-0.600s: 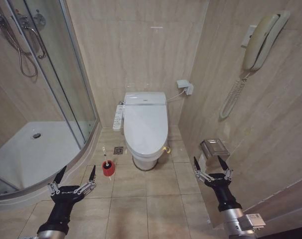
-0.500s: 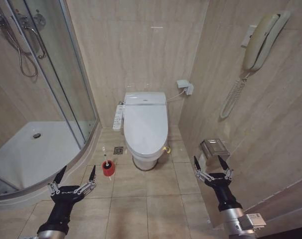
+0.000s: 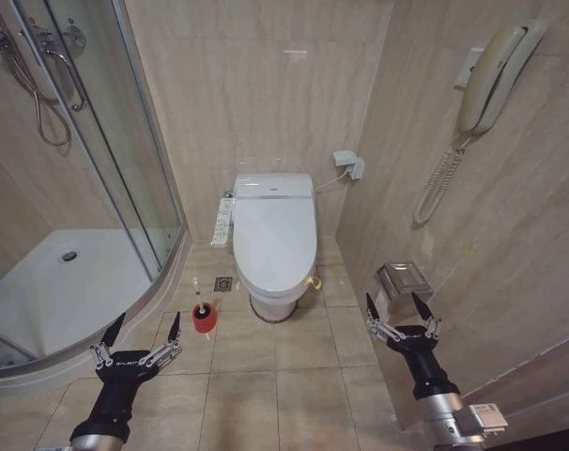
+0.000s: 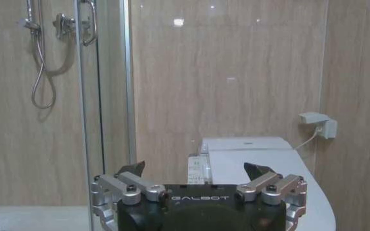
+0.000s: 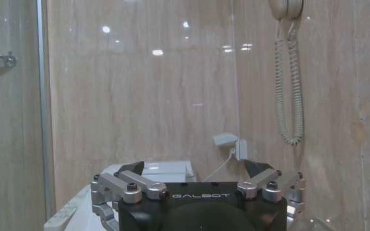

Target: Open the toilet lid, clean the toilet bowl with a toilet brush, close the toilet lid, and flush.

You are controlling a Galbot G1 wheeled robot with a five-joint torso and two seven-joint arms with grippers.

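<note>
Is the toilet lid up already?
No, the lid lies flat, shut over the bowl, with both pincers held back from it.

Both arms reached forward at low height, well apart. The left gripper [image 3: 141,331] held its jaws spread wide. The right gripper [image 3: 398,309] did likewise.

A beige tiled floor [image 3: 284,376] is carrying everything here. The toilet bowl [image 3: 273,303] is standing on it against the back wall, with the toilet lid [image 3: 274,241] lying shut on top. The toilet brush [image 3: 202,316] is sitting upright in its red base on the tiles, to the left of the toilet and just beside the curved edge of the shower tray [image 3: 69,291]. A small square drain [image 3: 223,283] is sitting in the floor between them.
</note>
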